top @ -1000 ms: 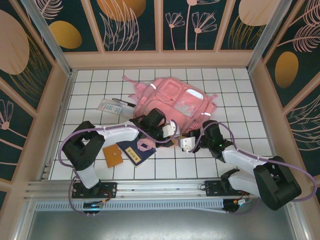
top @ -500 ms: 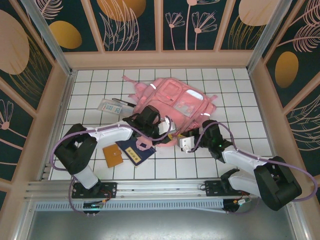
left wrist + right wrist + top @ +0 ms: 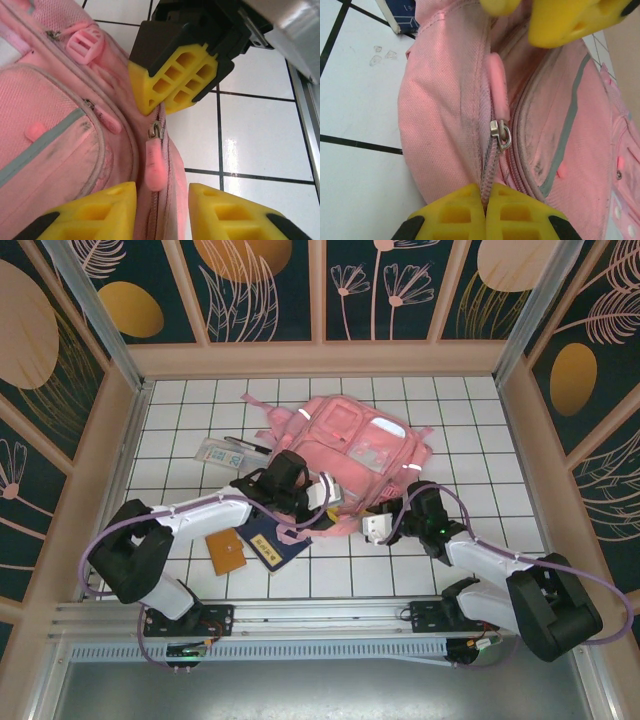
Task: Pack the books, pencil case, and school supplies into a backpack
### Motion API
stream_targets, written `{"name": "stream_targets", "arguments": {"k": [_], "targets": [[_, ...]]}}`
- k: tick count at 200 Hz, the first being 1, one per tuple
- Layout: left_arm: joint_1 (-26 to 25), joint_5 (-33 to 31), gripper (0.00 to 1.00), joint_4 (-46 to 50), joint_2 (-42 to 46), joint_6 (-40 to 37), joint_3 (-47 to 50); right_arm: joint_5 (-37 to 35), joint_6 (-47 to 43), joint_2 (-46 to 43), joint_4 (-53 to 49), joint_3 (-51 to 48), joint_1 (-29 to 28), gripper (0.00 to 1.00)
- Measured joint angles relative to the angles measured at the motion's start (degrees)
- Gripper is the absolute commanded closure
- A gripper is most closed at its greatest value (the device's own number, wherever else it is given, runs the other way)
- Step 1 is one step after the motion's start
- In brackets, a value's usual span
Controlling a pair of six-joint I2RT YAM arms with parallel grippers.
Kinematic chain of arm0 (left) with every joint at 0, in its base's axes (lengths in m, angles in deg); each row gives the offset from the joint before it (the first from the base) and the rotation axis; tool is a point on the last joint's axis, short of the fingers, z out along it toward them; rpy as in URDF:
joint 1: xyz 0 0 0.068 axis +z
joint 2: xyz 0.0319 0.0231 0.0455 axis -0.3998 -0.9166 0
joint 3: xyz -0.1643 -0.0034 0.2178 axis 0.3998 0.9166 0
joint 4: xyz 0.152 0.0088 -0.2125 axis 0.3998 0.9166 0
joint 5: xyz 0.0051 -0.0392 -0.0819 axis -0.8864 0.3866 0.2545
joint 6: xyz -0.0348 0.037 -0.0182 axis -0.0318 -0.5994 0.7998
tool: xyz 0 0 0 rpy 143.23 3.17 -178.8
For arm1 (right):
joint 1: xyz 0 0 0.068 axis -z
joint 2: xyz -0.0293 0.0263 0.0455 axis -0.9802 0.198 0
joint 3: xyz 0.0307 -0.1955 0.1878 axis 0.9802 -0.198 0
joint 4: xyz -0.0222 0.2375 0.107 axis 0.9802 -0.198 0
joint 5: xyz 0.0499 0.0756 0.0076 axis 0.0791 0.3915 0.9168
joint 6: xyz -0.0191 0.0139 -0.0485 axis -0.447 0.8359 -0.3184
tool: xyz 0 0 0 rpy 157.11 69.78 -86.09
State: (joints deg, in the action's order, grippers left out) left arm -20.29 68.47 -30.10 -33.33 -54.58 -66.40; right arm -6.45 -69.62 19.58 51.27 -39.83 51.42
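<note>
The pink backpack (image 3: 350, 445) lies mid-table. My left gripper (image 3: 322, 494) is at its near edge, open, its fingers (image 3: 95, 210) standing either side of the pink zipper pull (image 3: 154, 167) without touching it. My right gripper (image 3: 374, 526) is shut on the backpack's zipper seam (image 3: 490, 170), just below the metal slider (image 3: 500, 133). The navy book (image 3: 268, 542) and orange notebook (image 3: 225, 553) lie left of the grippers. The clear pencil case (image 3: 214, 453) and dark pens (image 3: 246, 444) lie by the backpack's left side.
The white tiled table (image 3: 480, 440) has raised wooden walls on three sides. A pink strap (image 3: 290, 532) lies across the navy book. My two grippers are close together, fingertips almost facing across the zipper.
My left gripper closed, then opened off the zipper pull, and shifted slightly left and back along the backpack's edge; its elbow swung left. The right gripper has kept its grip.
</note>
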Motion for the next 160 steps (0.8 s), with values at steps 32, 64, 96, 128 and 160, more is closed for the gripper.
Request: {"name": "stream_targets", "arguments": {"k": [32,64,96,128,160], "targets": [[0.0,0.1,0.56,2.1,0.0,-1.0,-0.6,-0.9,0.0,0.0,-0.3,0.0,-0.5,1.0],[0.0,-1.5,0.47,4.5,-0.3,-5.9,-2.5,-0.9,0.0,0.0,-0.3,0.0,-0.6,1.0],[0.0,-2.3,0.47,6.6,-3.2,-7.5,-6.9,-2.2,-0.9,-1.1,0.3,-0.8,-1.5,1.0],[0.2,0.1,0.5,11.3,-8.5,-4.7,-17.1,-5.5,-2.6,-4.4,2.4,-3.5,-2.8,1.0],[1.2,-2.9,0.41,10.8,-4.3,9.1,-14.3,-4.8,-2.9,-4.2,-5.2,2.5,-3.5,0.41]]}}
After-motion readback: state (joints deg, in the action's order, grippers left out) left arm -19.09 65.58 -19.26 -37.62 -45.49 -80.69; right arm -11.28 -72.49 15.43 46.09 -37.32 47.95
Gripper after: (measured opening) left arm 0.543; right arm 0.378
